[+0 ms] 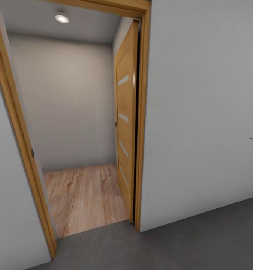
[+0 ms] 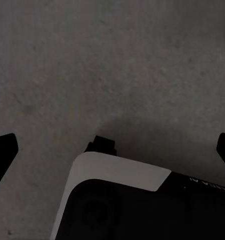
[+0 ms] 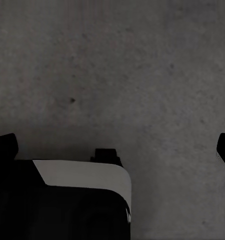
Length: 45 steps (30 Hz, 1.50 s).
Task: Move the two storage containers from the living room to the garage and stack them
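The two storage containers are out of view. I stand on the garage's dark grey concrete floor (image 1: 201, 240), facing a pale grey wall (image 1: 205, 112) with an open doorway (image 1: 74, 123). In the left wrist view my left gripper (image 2: 115, 150) points down at the concrete floor (image 2: 107, 65). Its dark fingertips (image 2: 3, 152) stand far apart at the frame's edges, open and holding nothing. My right gripper (image 3: 115, 148) hangs the same way over the floor (image 3: 122, 65), its fingertips (image 3: 3, 146) wide apart and empty.
The orange-wood door (image 1: 125, 123) with four glass slats is swung open inward along the doorway's right side. Beyond the wood frame (image 1: 19, 123) lies a light wood-plank floor (image 1: 85, 195), a grey back wall and a ceiling lamp (image 1: 62, 17). Part of my white-and-black body (image 2: 117, 172) sits under both grippers.
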Available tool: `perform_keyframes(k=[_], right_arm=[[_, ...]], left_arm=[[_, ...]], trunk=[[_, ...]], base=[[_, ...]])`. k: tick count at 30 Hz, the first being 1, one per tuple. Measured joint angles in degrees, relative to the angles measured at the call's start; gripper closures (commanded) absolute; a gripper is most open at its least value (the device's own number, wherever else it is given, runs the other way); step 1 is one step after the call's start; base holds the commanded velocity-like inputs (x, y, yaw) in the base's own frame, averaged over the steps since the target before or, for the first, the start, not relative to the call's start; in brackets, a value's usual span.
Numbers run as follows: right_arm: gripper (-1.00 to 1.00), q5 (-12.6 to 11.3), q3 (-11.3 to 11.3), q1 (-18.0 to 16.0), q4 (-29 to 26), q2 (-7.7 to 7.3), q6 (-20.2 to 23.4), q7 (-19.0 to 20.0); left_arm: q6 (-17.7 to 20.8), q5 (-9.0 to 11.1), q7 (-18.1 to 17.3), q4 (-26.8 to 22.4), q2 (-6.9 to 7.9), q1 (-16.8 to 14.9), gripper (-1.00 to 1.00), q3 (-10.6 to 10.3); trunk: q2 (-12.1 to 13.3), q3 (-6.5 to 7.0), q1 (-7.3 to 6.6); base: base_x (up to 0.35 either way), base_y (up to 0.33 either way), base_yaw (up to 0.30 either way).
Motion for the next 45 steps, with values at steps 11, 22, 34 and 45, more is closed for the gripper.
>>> perform_keyframes(k=[11, 22, 34, 45], right_arm=[[-1.00, 0.2, 0.2, 0.0, 0.0, -0.18, -0.4, 0.1], [-1.00, 0.3, 0.2, 0.0, 0.0, -0.24, -0.5, 0.1], [-1.00, 0.3, 0.2, 0.0, 0.0, -0.32, -0.4, 0.1], [-1.00, 0.3, 0.2, 0.0, 0.0, -0.30, -0.4, 0.1]], left_arm=[[-0.2, 0.1, 0.0, 0.0, 0.06, 0.0, -1.00, 0.0], [-0.3, 0.2, 0.0, 0.0, 0.09, 0.0, -1.00, 0.0], [-0.4, 0.5, 0.1, 0.0, 0.09, 0.0, -1.00, 0.7], [-0.5, 0.5, 0.1, 0.0, 0.09, 0.0, -1.00, 0.7]], trunk=[[0.0, 0.00, 0.00], [0.0, 0.00, 0.00], [0.0, 0.00, 0.00], [0.0, 0.00, 0.00]], base=[[0.306, -0.114, 0.224], [0.306, -0.112, 0.273], [0.301, 0.050, 0.275], [0.235, 0.274, 0.275]])
